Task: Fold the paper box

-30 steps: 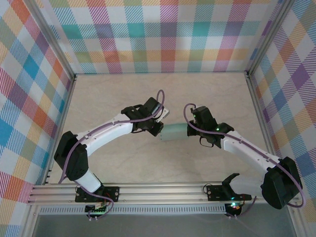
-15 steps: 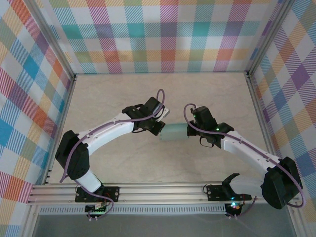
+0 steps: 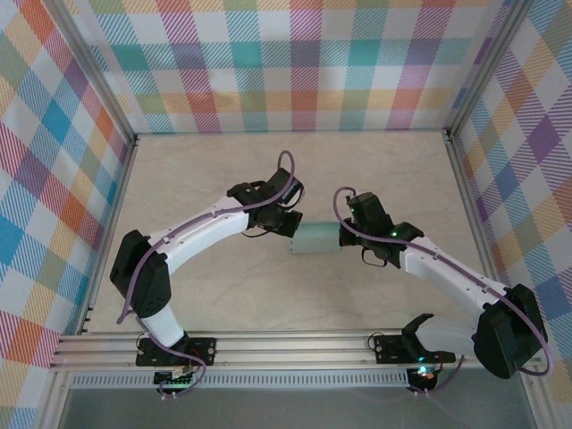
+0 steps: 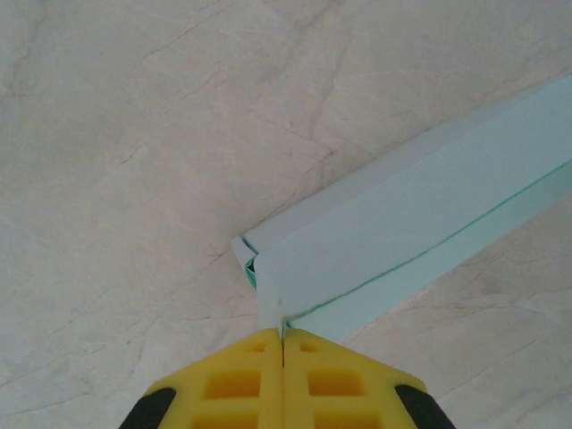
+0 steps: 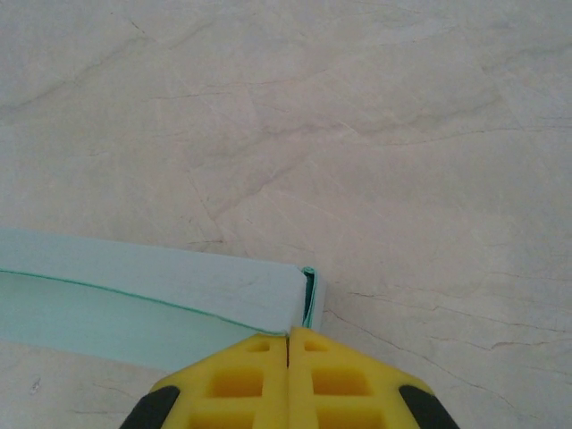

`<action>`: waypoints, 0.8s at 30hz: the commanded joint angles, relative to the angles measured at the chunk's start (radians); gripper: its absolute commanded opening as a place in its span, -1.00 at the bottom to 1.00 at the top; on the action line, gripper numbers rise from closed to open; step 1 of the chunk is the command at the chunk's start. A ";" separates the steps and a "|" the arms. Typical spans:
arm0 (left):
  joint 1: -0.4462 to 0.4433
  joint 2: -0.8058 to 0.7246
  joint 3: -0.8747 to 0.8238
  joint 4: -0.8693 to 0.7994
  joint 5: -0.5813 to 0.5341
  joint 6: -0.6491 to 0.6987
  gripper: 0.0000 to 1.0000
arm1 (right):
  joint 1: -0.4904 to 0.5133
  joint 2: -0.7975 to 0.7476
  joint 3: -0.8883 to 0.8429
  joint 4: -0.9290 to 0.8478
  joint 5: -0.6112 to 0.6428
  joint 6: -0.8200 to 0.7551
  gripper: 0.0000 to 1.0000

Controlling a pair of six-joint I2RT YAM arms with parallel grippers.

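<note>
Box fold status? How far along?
Done: the paper box is already a rectangular sleeve lying flat on the table. In hand: the left pincer and right pincer, both shut, sit at its opposite ends; I can't tell whether either pinches card. Left: both end flaps show small gaps, so probably tucking them flush.

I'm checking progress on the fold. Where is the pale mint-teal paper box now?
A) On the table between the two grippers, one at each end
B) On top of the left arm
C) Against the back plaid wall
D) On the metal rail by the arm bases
A: in the top view the pale mint-teal paper box lies on the beige table, the left gripper at one end and the right gripper at the other.
</note>
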 commanded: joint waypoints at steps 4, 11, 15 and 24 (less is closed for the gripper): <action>0.023 0.037 0.066 -0.028 0.145 -0.122 -1.00 | 0.022 -0.002 -0.027 -0.052 -0.045 0.011 -1.00; 0.035 0.050 0.058 0.018 0.200 -0.214 -1.00 | 0.029 -0.002 -0.024 -0.051 -0.041 0.013 -1.00; 0.044 0.044 0.038 0.065 0.212 -0.263 -1.00 | 0.029 -0.002 -0.029 -0.047 -0.039 0.013 -1.00; 0.056 0.034 -0.013 0.109 0.197 -0.264 -1.00 | 0.029 -0.007 -0.045 -0.035 -0.041 0.024 -1.00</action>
